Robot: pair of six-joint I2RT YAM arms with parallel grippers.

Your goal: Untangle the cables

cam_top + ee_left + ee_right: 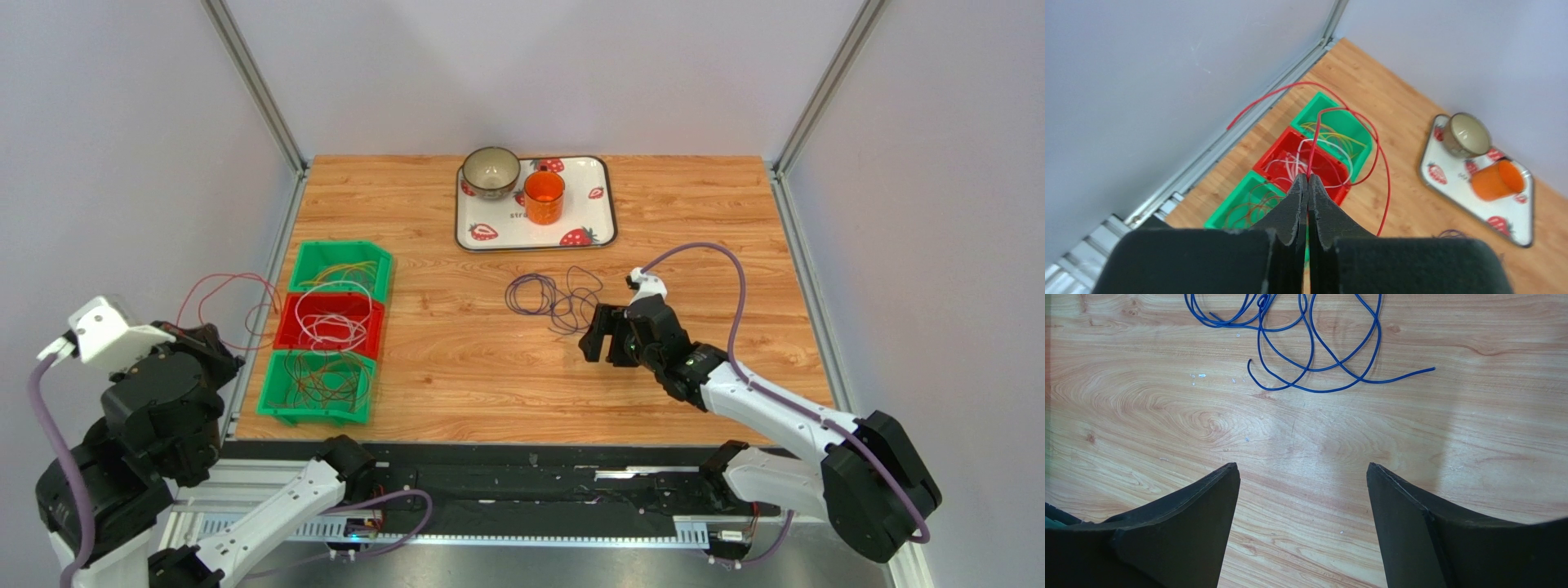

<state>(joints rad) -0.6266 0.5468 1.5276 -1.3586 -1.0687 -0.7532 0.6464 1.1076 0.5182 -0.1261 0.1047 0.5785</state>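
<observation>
**A:** Where are the cables?

**B:** A thin red cable [1313, 144] is pinched in the left gripper [1308, 184], whose jaws are pressed tight on it. It springs up in stiff, glossy loops above the plastic bins [307, 414], probably raised so that it can be dropped into one.

**A:** And the rest?

**B:** A purple cable [562, 304] lies in loose, tangled coils on the wooden table [466, 380]. The right gripper [1301, 468] hovers just beside it, spread wide and empty, likely lined up to grab it.

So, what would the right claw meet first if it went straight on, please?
Most likely the loose purple cable on the table just ahead of the open right claw; its height is unclear.
</observation>
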